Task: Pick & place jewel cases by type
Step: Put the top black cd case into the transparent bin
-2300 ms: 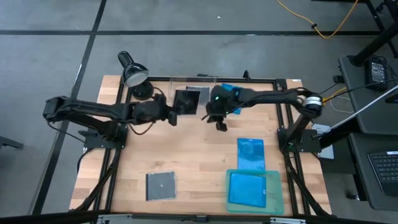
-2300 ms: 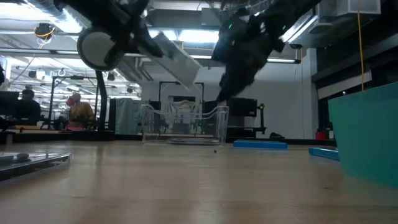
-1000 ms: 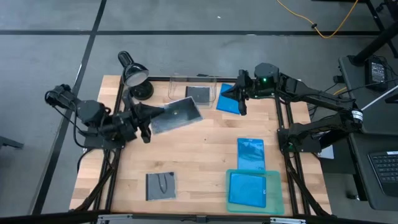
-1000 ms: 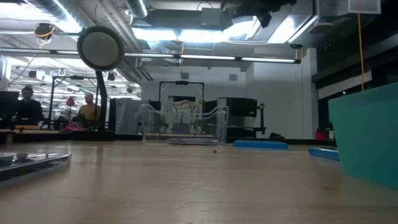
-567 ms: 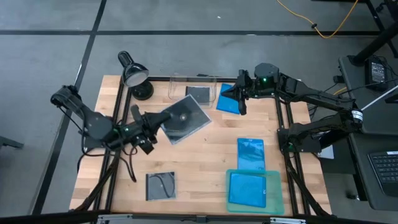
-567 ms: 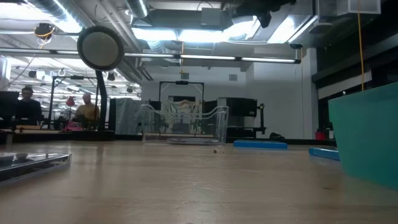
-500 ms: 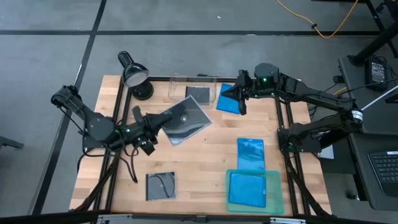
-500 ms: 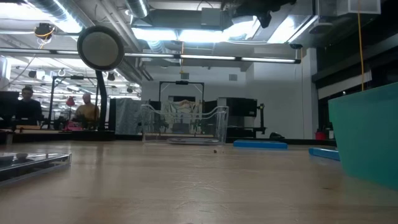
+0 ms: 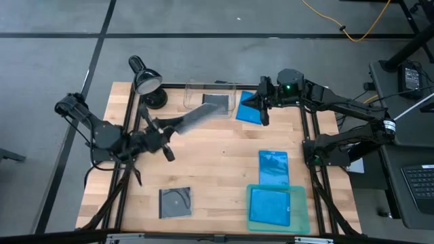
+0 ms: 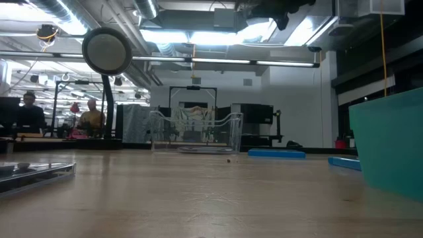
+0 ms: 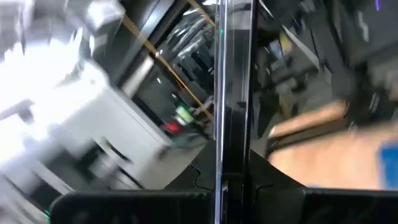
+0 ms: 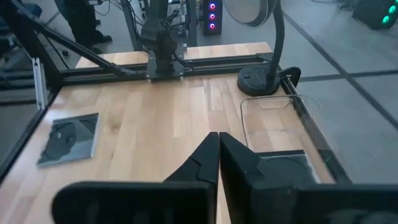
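Note:
My left gripper point(image 9: 161, 134) is over the table's left side, shut on a dark grey square jewel case point(image 9: 193, 116) that shows edge-on in the left wrist view point(image 11: 221, 93). My right gripper point(image 9: 262, 110), shut and touching nothing, hovers above a blue case point(image 9: 248, 108) lying flat at the far edge. A second grey case point(image 9: 217, 102) lies in the clear bin point(image 9: 190, 91). A third grey case point(image 9: 175, 201) lies flat near the near edge. One blue case point(image 9: 273, 167) lies on the table, and another point(image 9: 270, 205) lies in the teal tray point(image 9: 304, 215). My left gripper pinches the grey case between its two fingers point(image 11: 124, 205) at its end nearest the table's left point(image 9: 157, 127). The fingers come in about level from the table's left. The case is lifted clear, turned on edge, and sticks out toward the far right.
A desk lamp point(image 9: 144, 81) stands at the far left corner beside the clear bin. The teal tray's wall point(image 10: 390, 142) rises at the near right. Bare wood lies in the table's middle point(image 9: 217, 163). People sit in the room behind point(image 10: 92, 119).
My left gripper has rolled its wrist, tipping the grey case from face-up to on edge, while staying over the table's left side. My right arm has risen and moved a little sideways.

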### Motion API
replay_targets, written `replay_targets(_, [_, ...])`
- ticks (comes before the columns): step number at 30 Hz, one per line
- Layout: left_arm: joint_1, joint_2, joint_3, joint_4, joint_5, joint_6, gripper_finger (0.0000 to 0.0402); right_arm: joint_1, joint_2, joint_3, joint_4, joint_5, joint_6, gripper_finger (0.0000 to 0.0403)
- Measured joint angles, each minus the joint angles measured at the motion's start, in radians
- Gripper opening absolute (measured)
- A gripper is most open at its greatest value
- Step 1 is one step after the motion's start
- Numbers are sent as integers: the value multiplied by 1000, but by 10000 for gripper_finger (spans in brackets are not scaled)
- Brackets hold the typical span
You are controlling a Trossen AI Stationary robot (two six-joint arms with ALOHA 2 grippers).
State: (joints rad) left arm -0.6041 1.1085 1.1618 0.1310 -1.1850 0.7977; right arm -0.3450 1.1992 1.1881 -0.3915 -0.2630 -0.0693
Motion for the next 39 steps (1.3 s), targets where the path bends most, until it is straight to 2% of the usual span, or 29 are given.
replay_targets(5, [26, -25, 0, -42, 15, -515, 10, 0, 0, 0, 0, 0, -45, 5])
replay_targets(10, [76, -47, 0, -242, 100, -1157, 10, 0, 0, 0, -1, -1, -55, 21])
replay_targets(12, [103, -47, 0, -317, 168, -1327, 11, 2, 0, 0, -1, -1, -76, 23])
replay_targets(14, [129, -47, 0, -363, 218, -1430, 12, 9, 0, 0, -2, -1, -99, 21])
replay_targets(17, [170, -45, 0, -392, 260, -1516, 12, 20, 0, 0, -2, -12, -142, 10])
replay_targets(22, [248, -44, 0, -398, 295, -1536, 12, 37, 0, 0, -2, -86, -196, 9])
replay_targets(28, [427, -41, 0, -466, 394, -1548, 12, 39, 0, 0, -3, -153, -233, 23])
replay_targets(34, [661, 12, -1, -554, 594, -1573, 12, 37, 0, 0, -5, -241, -281, 6])
replay_targets(39, [826, 88, -1, -554, 774, -1534, 12, 34, 0, 0, -37, -262, -321, 15])
